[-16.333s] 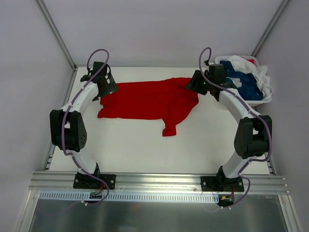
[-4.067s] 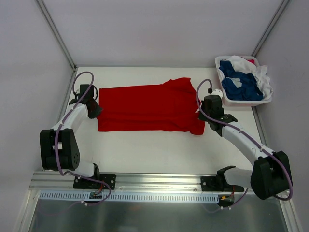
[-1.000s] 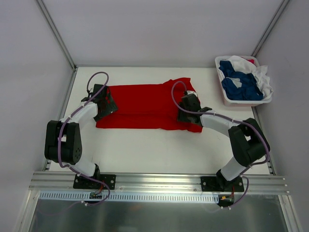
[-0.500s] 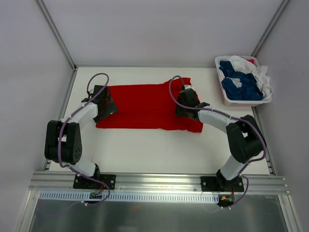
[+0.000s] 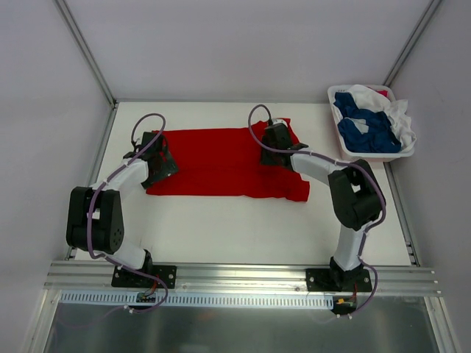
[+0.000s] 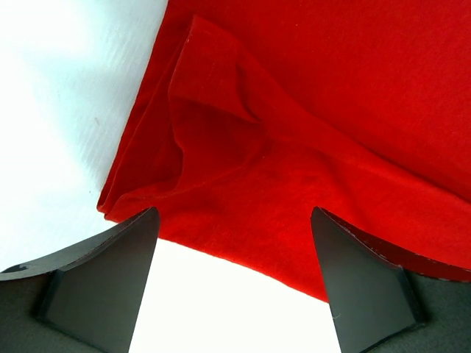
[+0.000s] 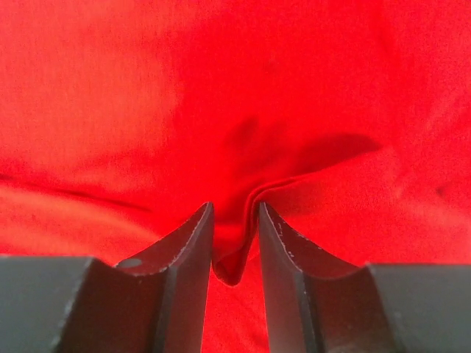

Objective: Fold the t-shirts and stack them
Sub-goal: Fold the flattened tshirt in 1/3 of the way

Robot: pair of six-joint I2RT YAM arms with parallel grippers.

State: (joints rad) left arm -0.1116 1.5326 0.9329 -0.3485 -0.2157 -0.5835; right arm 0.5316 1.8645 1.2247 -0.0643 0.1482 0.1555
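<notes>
A bright red t-shirt (image 5: 213,158) lies spread flat across the middle of the table. My right gripper (image 5: 271,145) is down on its right part, about midway between the far and near edges. In the right wrist view that gripper (image 7: 235,206) is shut on a raised fold of the red cloth (image 7: 243,243), pinched between its fingers. My left gripper (image 5: 165,165) hovers over the shirt's left end. In the left wrist view it (image 6: 234,213) stands open, its fingers straddling the near hem (image 6: 243,257) without touching it. More t-shirts, dark blue (image 5: 364,131) and white (image 5: 397,114), are heaped in the basket.
A white plastic basket (image 5: 375,157) stands at the back right corner of the table. Metal frame posts and grey walls enclose the table. Bare white tabletop (image 5: 235,228) lies between the shirt and the arm bases.
My right gripper has slid across the shirt's right part and narrowed onto a fold of cloth. The left gripper has stayed open.
</notes>
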